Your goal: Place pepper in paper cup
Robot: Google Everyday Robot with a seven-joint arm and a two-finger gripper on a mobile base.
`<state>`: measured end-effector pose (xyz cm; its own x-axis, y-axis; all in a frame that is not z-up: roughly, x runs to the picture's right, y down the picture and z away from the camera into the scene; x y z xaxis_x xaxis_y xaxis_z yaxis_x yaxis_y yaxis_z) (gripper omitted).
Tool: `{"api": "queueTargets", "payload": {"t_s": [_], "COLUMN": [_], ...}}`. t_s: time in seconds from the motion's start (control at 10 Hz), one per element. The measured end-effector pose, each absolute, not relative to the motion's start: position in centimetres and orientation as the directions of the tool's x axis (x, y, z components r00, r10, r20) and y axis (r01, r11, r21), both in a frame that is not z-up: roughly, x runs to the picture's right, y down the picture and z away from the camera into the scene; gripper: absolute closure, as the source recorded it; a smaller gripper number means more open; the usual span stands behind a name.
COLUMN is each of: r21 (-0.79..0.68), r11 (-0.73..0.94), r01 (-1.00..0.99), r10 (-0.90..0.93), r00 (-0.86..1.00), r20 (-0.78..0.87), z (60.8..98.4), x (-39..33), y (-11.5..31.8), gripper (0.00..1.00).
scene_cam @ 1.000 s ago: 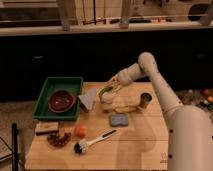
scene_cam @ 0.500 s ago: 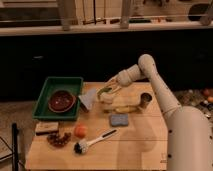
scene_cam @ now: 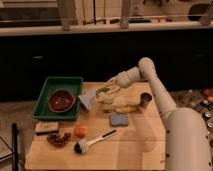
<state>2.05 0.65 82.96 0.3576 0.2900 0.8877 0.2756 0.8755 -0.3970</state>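
Observation:
My gripper [scene_cam: 106, 92] reaches in from the right over the back middle of the wooden table [scene_cam: 135, 145]. It is shut on the small green pepper [scene_cam: 102, 90]. The pepper hangs just over the mouth of the white paper cup [scene_cam: 103, 99], which stands upright directly below the fingers. The arm hides part of the cup's right side. I cannot tell whether the pepper touches the cup's rim.
A yellow banana [scene_cam: 125, 108] and a dark metal cup [scene_cam: 145, 100] lie right of the paper cup. A pale bag [scene_cam: 87, 99] lies to its left, beside a green tray [scene_cam: 50, 84] holding a brown bowl [scene_cam: 61, 100]. A blue sponge [scene_cam: 119, 120], orange fruit [scene_cam: 80, 131] and brush [scene_cam: 93, 141] sit nearer the front.
The gripper with the pepper has eased slightly left and down toward the paper cup. Nothing else has moved.

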Motion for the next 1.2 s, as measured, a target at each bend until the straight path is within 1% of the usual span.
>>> {"api": "queueTargets", "payload": {"t_s": [0.4, 0.5, 0.6, 0.8, 0.9, 1.2], "r21": [-0.425, -0.427, -0.429, -0.437, -0.440, -0.453], "r11": [0.871, 0.870, 0.869, 0.866, 0.865, 0.862], "r01": [0.249, 0.247, 0.247, 0.242, 0.242, 0.230], "r10": [0.339, 0.344, 0.349, 0.366, 0.372, 0.393], "r00": [0.322, 0.316, 0.310, 0.288, 0.281, 0.262], "r20": [0.884, 0.884, 0.884, 0.885, 0.885, 0.881], "z": [83.5, 83.5, 83.5, 83.7, 83.8, 84.4], "x": [1.5, 1.5, 1.5, 1.6, 1.6, 2.1], "y": [0.6, 0.6, 0.5, 0.4, 0.4, 0.2], "gripper": [0.99, 0.94, 0.86, 0.64, 0.56, 0.25]}}
